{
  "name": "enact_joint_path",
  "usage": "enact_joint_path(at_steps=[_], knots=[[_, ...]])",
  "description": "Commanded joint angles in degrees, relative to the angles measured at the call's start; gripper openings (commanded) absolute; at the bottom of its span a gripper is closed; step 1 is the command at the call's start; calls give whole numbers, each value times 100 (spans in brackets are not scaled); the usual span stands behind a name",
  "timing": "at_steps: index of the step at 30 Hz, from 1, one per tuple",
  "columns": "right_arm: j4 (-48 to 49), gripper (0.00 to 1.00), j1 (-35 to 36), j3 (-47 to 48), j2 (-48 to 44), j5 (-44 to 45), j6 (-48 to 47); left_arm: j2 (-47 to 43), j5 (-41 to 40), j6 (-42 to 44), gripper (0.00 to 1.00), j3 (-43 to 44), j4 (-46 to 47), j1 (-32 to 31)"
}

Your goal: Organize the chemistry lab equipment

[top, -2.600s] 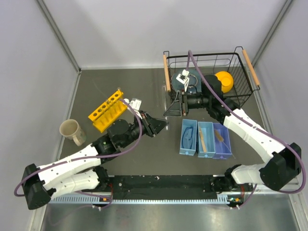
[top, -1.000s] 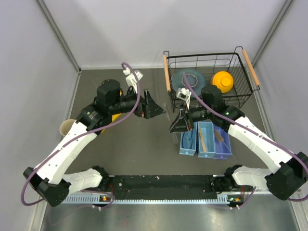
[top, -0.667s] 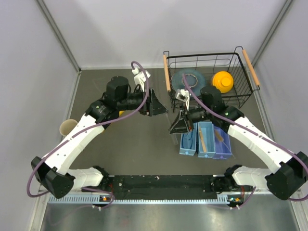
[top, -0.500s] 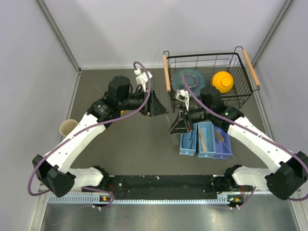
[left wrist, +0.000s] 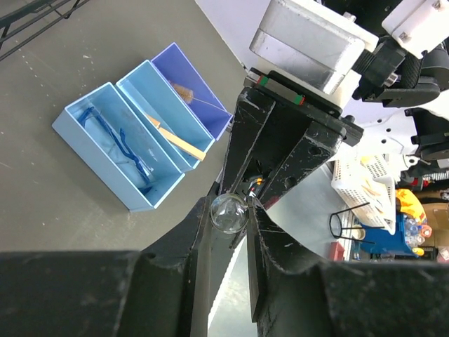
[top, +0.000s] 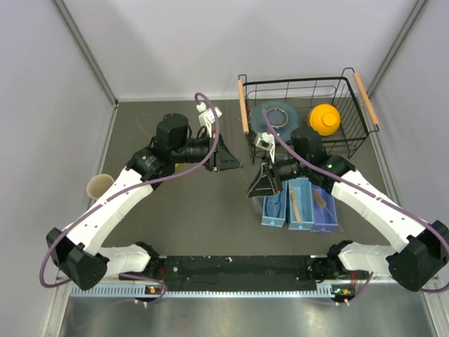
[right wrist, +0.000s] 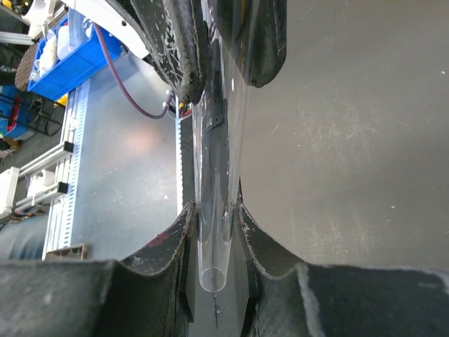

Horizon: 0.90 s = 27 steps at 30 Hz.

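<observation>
**Item:** glass tube (right wrist: 219, 161), clear, one.
**Location:** in the air at the centre of the top view, bridging the two grippers, just left of the blue tray (left wrist: 95, 158).
**Held by:** left gripper (left wrist: 230, 209), fingers pinched on one end; right gripper (right wrist: 212, 210), fingers pinched on the other.
**Orientation:** long axis runs upper left to lower right in the top view. It is end-on to the left wrist camera. In the right wrist view the closed, rounded end is at the bottom of the frame.
**Step (judged):** hand-over between arms, probably for racking.
**Next move needs:** one gripper to let go before the other draws away along the axis, with no sideways pull.
**Yellow rack:** not made out.
</observation>
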Motion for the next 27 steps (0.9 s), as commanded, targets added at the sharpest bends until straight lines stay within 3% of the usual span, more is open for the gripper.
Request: enact_joint_path(at_steps=[1,2,3,5,6,8,12,15,20,27], knots=[[236,10,101,6,-48,-73,-304,-451,-67,-100,7,-338,174,22],[236,15,92,6,-57,-82,-313,-643,-172,-91,6,-417,157,22],[193,30,92,15,-75,-90,-374,-741,-399,-57,6,-566,113,31],[18,48,75,68,-119,-309,-890,-1073,-647,5,4,-777,-79,49],[-157,66,39,85,-154,-502,-1067,-1189,-1005,92,4,-856,-176,84],[-352,82,-83,138,-207,-731,-1567,-1487,-1410,216,4,-945,-631,163],[-572,86,-705,147,-408,-811,-2061,-1796,-2763,821,4,-814,-1687,470],[-730,87,-1215,51,-575,-619,-2518,-1928,-4238,1225,5,-647,-2197,715],[-783,91,-1701,-555,-1041,-275,-3177,-1998,-5996,1753,5,-602,-2138,1356],[-696,93,-2184,-1267,-1253,-977,-3495,-1981,-6475,2088,5,-1033,-1022,2298]])
